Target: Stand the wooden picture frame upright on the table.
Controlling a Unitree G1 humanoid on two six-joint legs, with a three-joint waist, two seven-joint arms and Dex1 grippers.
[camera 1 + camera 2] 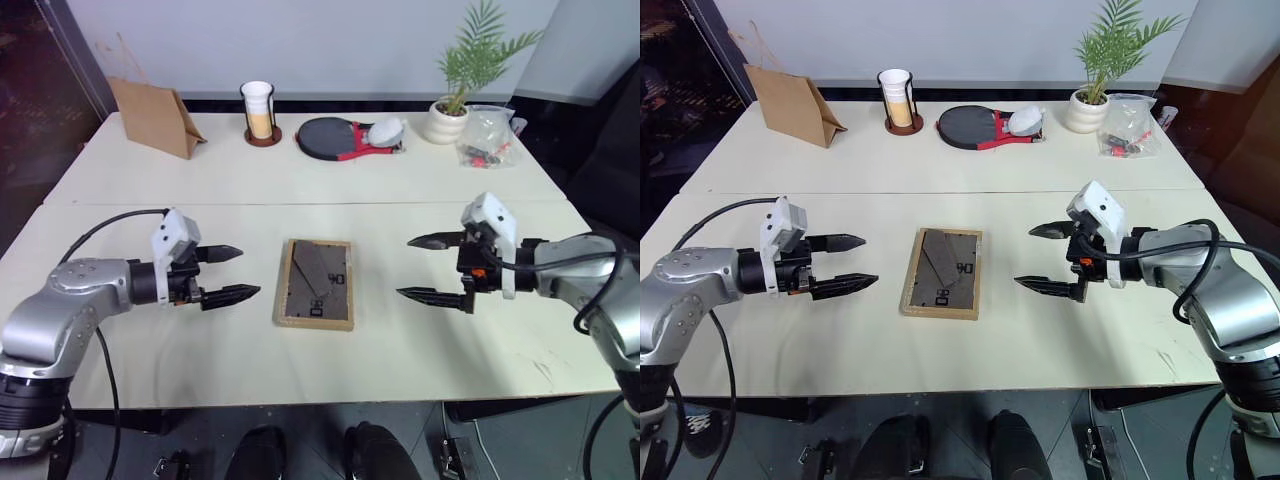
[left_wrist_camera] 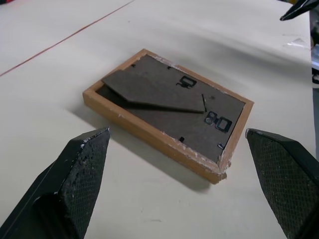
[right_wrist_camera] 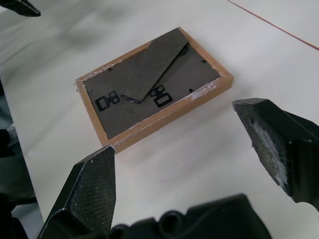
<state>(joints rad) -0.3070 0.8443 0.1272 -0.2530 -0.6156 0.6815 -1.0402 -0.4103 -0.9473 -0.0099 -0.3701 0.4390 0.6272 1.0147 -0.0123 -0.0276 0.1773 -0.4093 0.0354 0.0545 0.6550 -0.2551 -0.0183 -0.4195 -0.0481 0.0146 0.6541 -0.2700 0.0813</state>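
Observation:
The wooden picture frame (image 1: 316,283) lies flat, face down, on the near half of the table (image 1: 300,180). Its dark grey-brown back and fold-out stand face up, as both wrist views show (image 2: 169,107) (image 3: 152,84). My left gripper (image 1: 232,273) hovers open to the left of the frame, fingers pointing toward it. On the frame's other side my right gripper (image 1: 428,267) is open too, pointing back at it. Neither touches the frame, and nothing sits between either pair of fingers.
Along the far edge stand a brown paper bag (image 1: 155,115), a cup in a round holder (image 1: 259,112), a table-tennis paddle (image 1: 335,138) with a pale bundle on it, a potted plant (image 1: 452,110) and a clear plastic bag (image 1: 487,135). A seam (image 1: 300,204) crosses the tabletop.

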